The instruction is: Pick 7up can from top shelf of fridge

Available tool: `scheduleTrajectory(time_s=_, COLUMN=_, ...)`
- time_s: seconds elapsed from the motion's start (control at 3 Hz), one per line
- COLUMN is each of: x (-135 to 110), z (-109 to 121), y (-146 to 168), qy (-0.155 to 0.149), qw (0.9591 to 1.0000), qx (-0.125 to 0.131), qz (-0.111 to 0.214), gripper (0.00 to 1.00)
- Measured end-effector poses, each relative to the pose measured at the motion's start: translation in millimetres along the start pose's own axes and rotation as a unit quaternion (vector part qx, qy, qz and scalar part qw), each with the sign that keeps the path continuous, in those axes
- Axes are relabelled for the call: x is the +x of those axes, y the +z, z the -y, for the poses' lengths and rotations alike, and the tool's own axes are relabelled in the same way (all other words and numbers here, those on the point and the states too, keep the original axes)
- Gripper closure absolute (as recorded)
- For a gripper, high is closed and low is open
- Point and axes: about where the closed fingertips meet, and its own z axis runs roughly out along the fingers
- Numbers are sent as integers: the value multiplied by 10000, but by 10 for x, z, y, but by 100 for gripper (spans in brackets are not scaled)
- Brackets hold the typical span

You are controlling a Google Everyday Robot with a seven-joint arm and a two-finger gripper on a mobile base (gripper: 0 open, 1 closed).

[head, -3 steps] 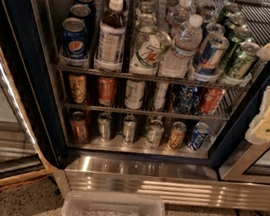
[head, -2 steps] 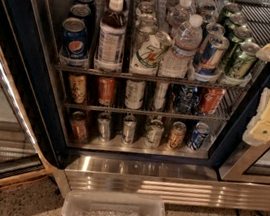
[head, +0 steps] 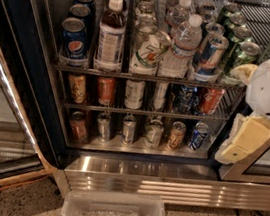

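Observation:
The 7up can (head: 147, 52), white with a large green "7", leans tilted at the front of the top shelf (head: 115, 71), in a middle lane between a dark juice bottle (head: 111, 33) and a water bottle (head: 184, 46). The fridge (head: 140, 174) stands open with a steel base. My gripper (head: 242, 107) hangs at the right edge of the view, in front of the fridge's right side, well right of the 7up can and apart from it. One cream finger (head: 244, 140) points down and a yellowish fingertip (head: 242, 71) sits near the green cans. The gripper is open and empty.
Pepsi cans (head: 75, 40) fill the left lane; a blue can (head: 211, 54) and green cans (head: 239, 57) fill the right lanes. Two lower shelves (head: 139, 111) hold smaller cans. The open glass door (head: 3, 110) stands at left. A clear plastic bin (head: 114, 213) sits on the floor.
My gripper has moved left and down in the view, and more of its white body shows. The cans and bottles have not moved.

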Motion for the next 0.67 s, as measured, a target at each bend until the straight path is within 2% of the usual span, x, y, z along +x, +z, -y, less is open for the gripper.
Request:
scheduleTrajectory(time_s=0.33, x=-109, z=4, y=269, qy=-277, qw=9986, qx=153, qz=415, gripper=0)
scheduleTrajectory(time_s=0.67, x=-109, z=4, y=270, qy=-275, qw=9986, qx=154, qz=416, gripper=0)
